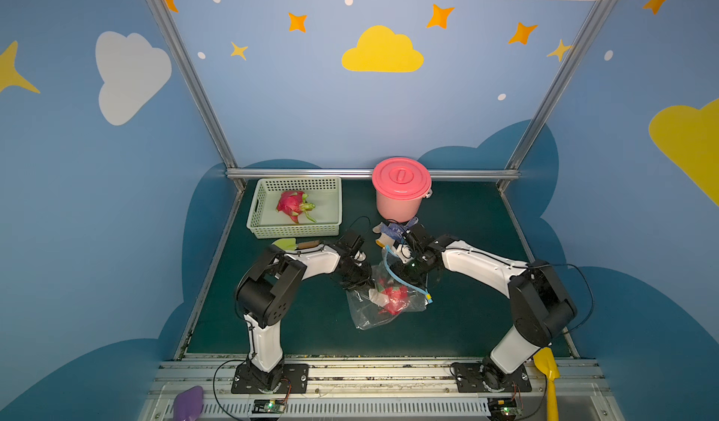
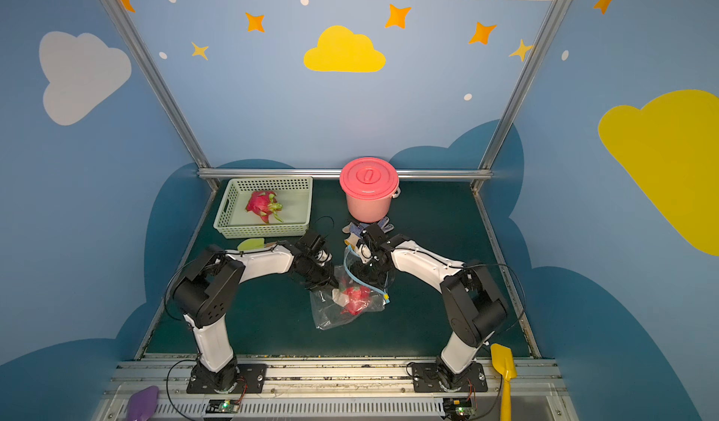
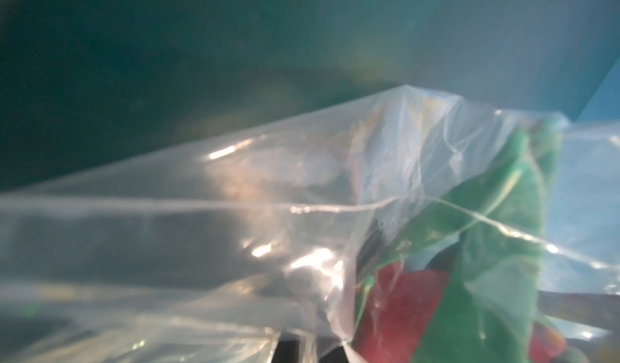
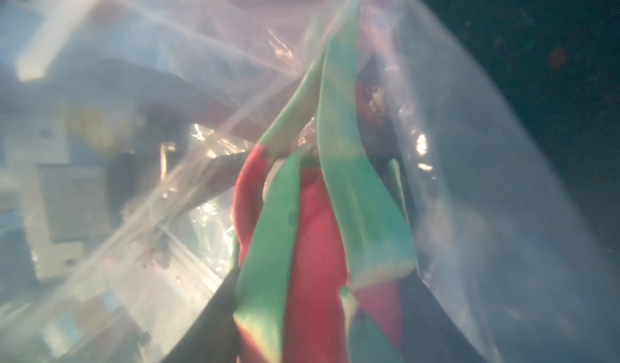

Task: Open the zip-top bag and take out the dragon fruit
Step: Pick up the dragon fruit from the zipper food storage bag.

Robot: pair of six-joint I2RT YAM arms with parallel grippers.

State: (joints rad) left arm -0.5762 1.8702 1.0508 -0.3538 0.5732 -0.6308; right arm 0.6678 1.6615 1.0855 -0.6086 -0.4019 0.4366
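On the green mat, between the two arms, we locate the zip-top bag, lying crumpled in both top views. The dragon fruit is inside it, near the middle, red with green scales. The light-blue zip strip curves across the bag's far right side, and the yellow slider sits at its near end.

The right gripper reaches into the bag at the strip. In the right wrist view, clear film surrounds the fruit, and the dark fingers stand apart on either side of it. We cannot tell whether they press on it.

The left gripper sits at the bag's left edge. The left wrist view is filled with film that covers the fingertips, so we cannot tell whether this gripper is spread or pinching.

Behind the arms, a second dragon fruit lies in the pale green basket, beside the lidded pink bucket.
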